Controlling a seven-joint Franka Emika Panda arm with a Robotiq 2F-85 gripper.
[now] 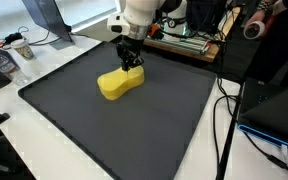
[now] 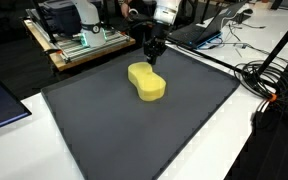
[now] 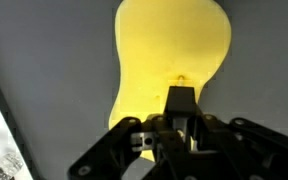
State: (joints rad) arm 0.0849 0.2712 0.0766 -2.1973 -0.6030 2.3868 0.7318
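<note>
Wrist view shows the claw [image 3: 181, 100] clenched, its black fingers drawn tight together with the tip over the yellow sponge [image 3: 171, 60], which fills the upper middle of that picture with its waisted, peanut-like outline. Whether the fingers pinch any of the foam, rest closed on its top or stay clear of it cannot be told from this angle. The sponge lies flat on a large dark grey mat [image 3: 44, 70]. In both exterior views the same arrangement reads clearly: the claw [image 1: 132, 62] comes straight down from the white arm [image 1: 139, 12] and ends over the far end of the sponge [image 1: 120, 82], while the rest of the sponge stretches toward the camera. From the opposite side the claw [image 2: 151, 52] stands over the end of the sponge [image 2: 146, 81] nearest the mat's back edge, and the sponge sits in the rear half of the mat [image 2: 144, 130], well apart from its front border. The mat [image 1: 114, 130] rests on a white tabletop [image 1: 44, 60]. In an exterior view a wooden board with equipment [image 2: 79, 45] stands just behind the mat, and black cables [image 2: 274, 85] trail across the tabletop beside it. In an exterior view a monitor stand [image 1: 46, 22] rises beyond the mat's corner.
</note>
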